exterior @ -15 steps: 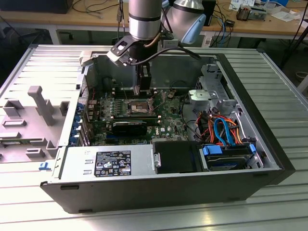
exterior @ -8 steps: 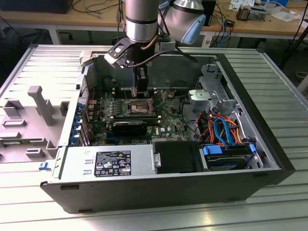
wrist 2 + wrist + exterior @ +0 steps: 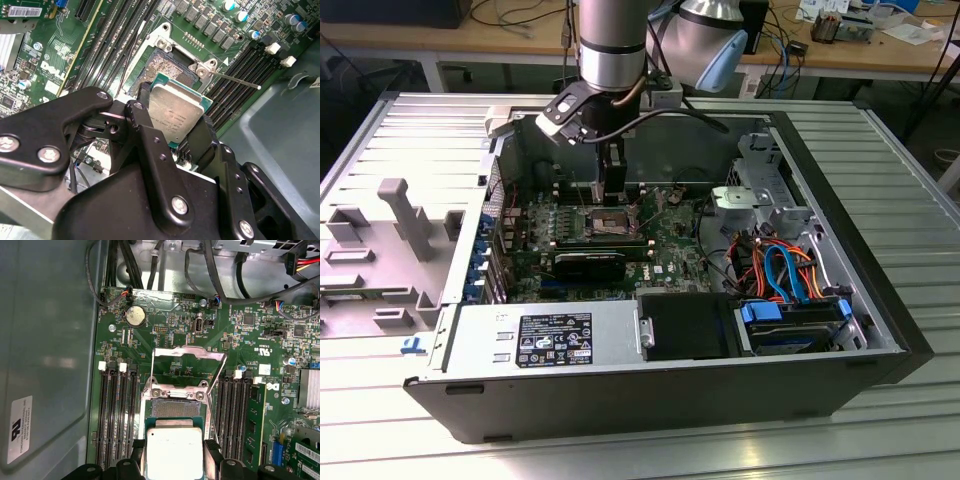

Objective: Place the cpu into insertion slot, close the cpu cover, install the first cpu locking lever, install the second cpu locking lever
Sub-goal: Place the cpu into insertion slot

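Progress: the first step is under way and none of the four is looking finished. The chip is not yet lying in its socket, the frame plate is standing open and the lever is lying unlatched, so seating, cover and both levers are all reading as left to do.
Claw: the claw (image 3: 174, 120) is gripping the cpu by two opposite edges. Its black fingers (image 3: 141, 107) are closing only as far as the chip's width allows, and nothing else is sitting between them.
Cpu: the cpu (image 3: 174, 452) is sitting silvery side up, roughly level, partly covering the near part of the socket. I cannot tell whether it is touching the socket or hovering just above.
Insertion slot: the insertion slot (image 3: 172, 407) is showing its bare tan centre just beyond the chip.
Cpu cover: the cpu cover (image 3: 187, 351) is standing swung up on the far side of the socket, green board showing through its window.
Locking lever: a thin locking lever (image 3: 237, 81) is sticking out free beside the socket.
Surroundings: the arm (image 3: 610, 40) is reaching down into the open computer case (image 3: 620, 400), which is lying on the ribbed metal worktop (image 3: 900, 200).
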Available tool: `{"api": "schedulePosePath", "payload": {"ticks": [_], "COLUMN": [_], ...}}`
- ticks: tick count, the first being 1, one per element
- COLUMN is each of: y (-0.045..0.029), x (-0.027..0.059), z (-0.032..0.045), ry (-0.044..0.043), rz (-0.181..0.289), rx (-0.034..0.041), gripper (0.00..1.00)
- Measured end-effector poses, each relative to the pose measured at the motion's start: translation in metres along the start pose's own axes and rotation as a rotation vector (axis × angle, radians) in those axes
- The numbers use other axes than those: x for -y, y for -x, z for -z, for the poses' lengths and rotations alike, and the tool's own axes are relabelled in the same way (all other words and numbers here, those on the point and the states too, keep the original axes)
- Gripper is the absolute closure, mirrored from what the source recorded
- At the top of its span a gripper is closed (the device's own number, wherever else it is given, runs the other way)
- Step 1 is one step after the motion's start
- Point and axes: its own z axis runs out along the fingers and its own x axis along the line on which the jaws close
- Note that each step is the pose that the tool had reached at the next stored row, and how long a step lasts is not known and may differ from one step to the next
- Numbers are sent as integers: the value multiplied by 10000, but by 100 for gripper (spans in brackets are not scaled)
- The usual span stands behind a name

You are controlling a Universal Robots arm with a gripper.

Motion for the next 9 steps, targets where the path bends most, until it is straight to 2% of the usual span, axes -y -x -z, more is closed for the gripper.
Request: {"api": "schedulePosePath", "payload": {"ticks": [9], "y": [-1], "x": [0], "z": [-7], "ry": [0], "rz": [0], "rx": [-1], "gripper": [46]}}
